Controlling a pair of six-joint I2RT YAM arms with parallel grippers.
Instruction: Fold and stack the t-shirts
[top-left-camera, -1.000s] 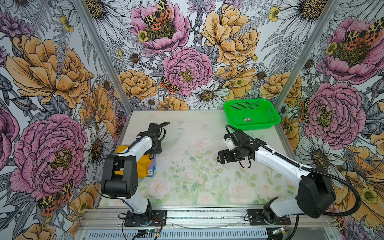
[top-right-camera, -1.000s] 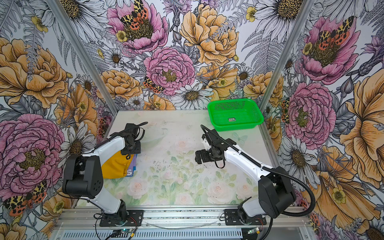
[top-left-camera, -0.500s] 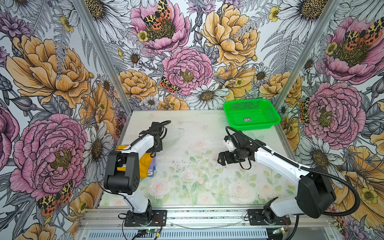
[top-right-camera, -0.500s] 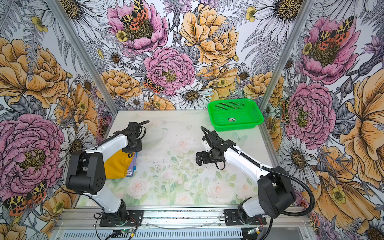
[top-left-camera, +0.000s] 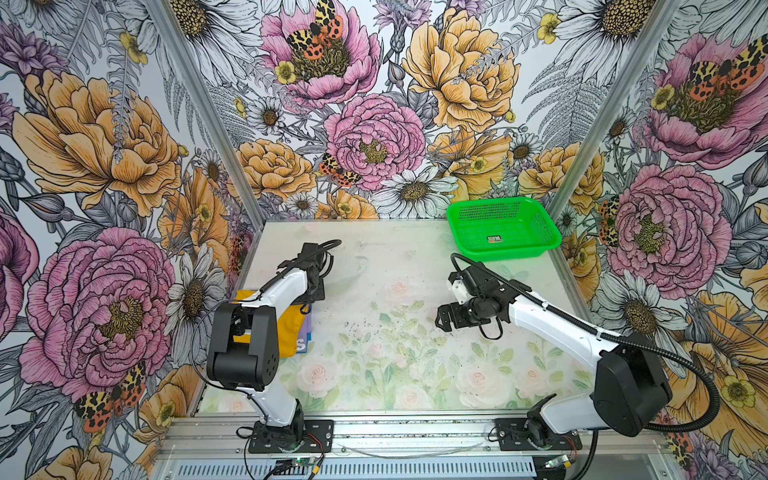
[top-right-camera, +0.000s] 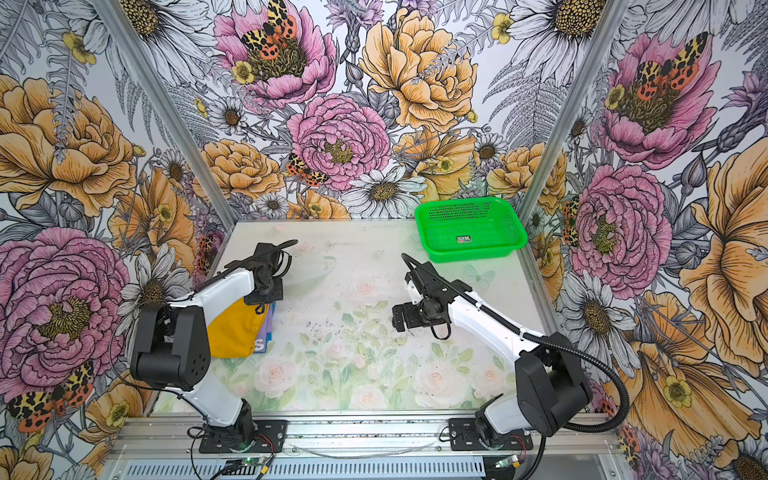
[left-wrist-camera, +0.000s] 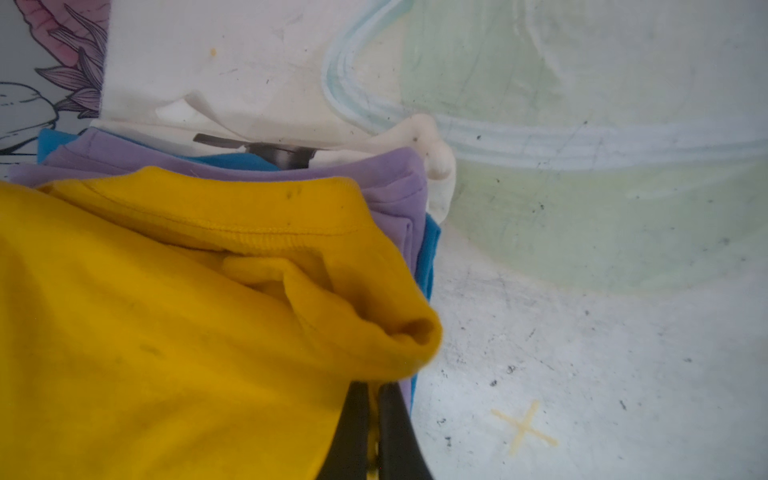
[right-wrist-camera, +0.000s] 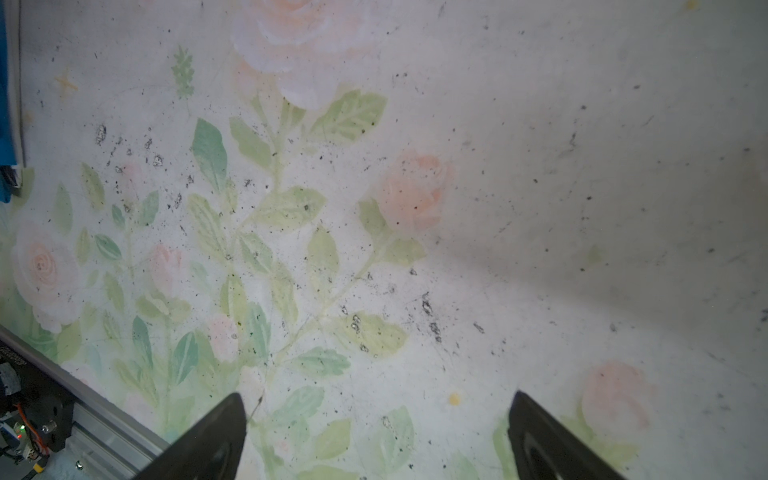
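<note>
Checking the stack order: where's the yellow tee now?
In both top views the yellow tee lies at the table's left edge, on top of the lavender tee.

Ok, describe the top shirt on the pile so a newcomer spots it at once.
Find the left edge of the table, where folded tees lie piled under the left arm. On top is the mustard-yellow t-shirt: plain, with the lavender t-shirt and the printed blue t-shirt edging out beneath it.

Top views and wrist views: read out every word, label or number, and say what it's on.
"S": white letter on the blue t-shirt, the rest covered by the yellow t-shirt.
Sticker in the green basket: too small to read.
Dark print on the white cloth, left wrist view: unreadable.
</note>
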